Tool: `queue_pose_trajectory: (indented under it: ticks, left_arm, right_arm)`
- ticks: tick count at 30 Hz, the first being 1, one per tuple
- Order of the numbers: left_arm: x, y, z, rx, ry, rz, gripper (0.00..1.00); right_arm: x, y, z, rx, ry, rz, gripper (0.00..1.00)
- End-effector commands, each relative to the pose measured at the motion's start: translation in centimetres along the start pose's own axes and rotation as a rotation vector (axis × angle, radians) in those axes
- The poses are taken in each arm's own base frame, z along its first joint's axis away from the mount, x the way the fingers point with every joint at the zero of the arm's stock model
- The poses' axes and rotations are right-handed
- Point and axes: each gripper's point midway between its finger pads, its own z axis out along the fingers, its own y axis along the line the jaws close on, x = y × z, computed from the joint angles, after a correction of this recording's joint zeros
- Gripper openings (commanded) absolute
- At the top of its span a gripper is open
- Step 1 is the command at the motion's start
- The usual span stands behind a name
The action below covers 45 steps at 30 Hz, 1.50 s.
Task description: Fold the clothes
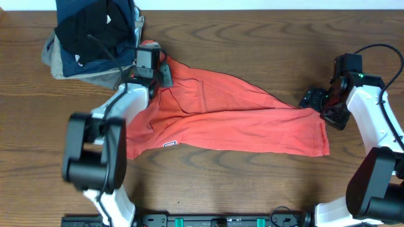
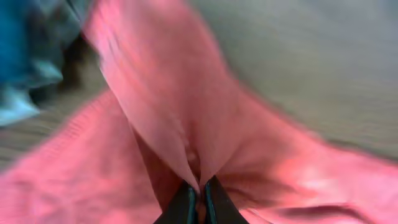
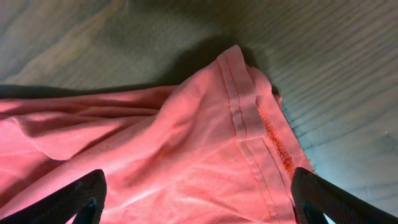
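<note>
Shirt pinched at one end, the other end under a wide-open pincer.

Salmon-red cotton T-shirt [image 1: 240, 120] lies rumpled across the middle of the brown wood-grain table [image 1: 252, 38], long axis left to right, with a small white-outlined patch showing at its near-left edge. Left gripper [image 1: 163, 77] sits at the shirt's far-left corner, just beside a heap of folded black, navy and grey garments [image 1: 95, 38]. The left wrist view, though blurred, shows its fingers pressed tight together on a raised ridge of the red fabric. Right gripper [image 1: 325, 106] is at the shirt's right end, jaws spread wide, one black finger on either side of the stitched hem corner. Whether they touch the cloth cannot be told.
</note>
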Motion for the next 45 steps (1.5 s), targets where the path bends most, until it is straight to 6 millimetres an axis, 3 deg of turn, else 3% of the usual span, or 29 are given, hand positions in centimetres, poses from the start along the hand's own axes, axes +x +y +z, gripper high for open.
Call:
queue_pose_trajectory:
  ticks: [1, 7, 10, 16, 27, 30, 32, 38, 42, 45]
  left_arm:
    - [-3.9, -0.9, -4.4, 0.027, -0.107, 0.001, 0.06]
    - [-5.2, -1.3, -8.0, 0.038, -0.143, 0.000, 0.06]
    - [-5.1, -1.2, -8.5, 0.036, -0.133, 0.001, 0.06]
    - [-4.8, -1.1, -8.4, 0.035, -0.123, -0.043, 0.06]
    - [-4.7, -1.1, -8.4, 0.033, -0.116, -0.043, 0.06]
    - [-4.6, -1.1, -8.4, 0.032, -0.115, -0.043, 0.06]
    - [-4.5, -1.0, -8.4, 0.031, -0.109, -0.043, 0.06]
    - [-4.1, -0.9, -8.4, 0.026, -0.095, -0.042, 0.06]
    - [-4.1, -0.9, -8.4, 0.026, -0.096, -0.043, 0.06]
    - [-4.1, -0.9, -8.4, 0.026, -0.095, -0.043, 0.05]
  right_arm:
    - [-0.5, 1.0, -0.3, -0.032, -0.017, -0.027, 0.93]
    - [-0.4, 3.9, -0.6, -0.190, -0.003, -0.122, 0.94]
    - [-0.1, 4.9, -0.8, -0.237, 0.002, -0.183, 0.94]
    - [1.9, 9.3, -1.3, -0.346, 0.010, -0.335, 0.94]
    - [8.6, 19.4, -2.2, -0.464, 0.020, -0.401, 0.95]
    - [10.3, 21.6, -2.6, -0.503, -0.003, -0.489, 0.95]
    - [11.2, 23.0, -2.8, -0.503, -0.076, -0.654, 0.95]
    - [9.7, 21.7, -1.8, -0.138, -0.360, -0.954, 0.96]
    - [10.3, 21.8, -1.0, -0.047, -0.395, -1.049, 0.96]
    - [10.7, 21.7, 0.9, -0.017, -0.366, -1.064, 0.96]
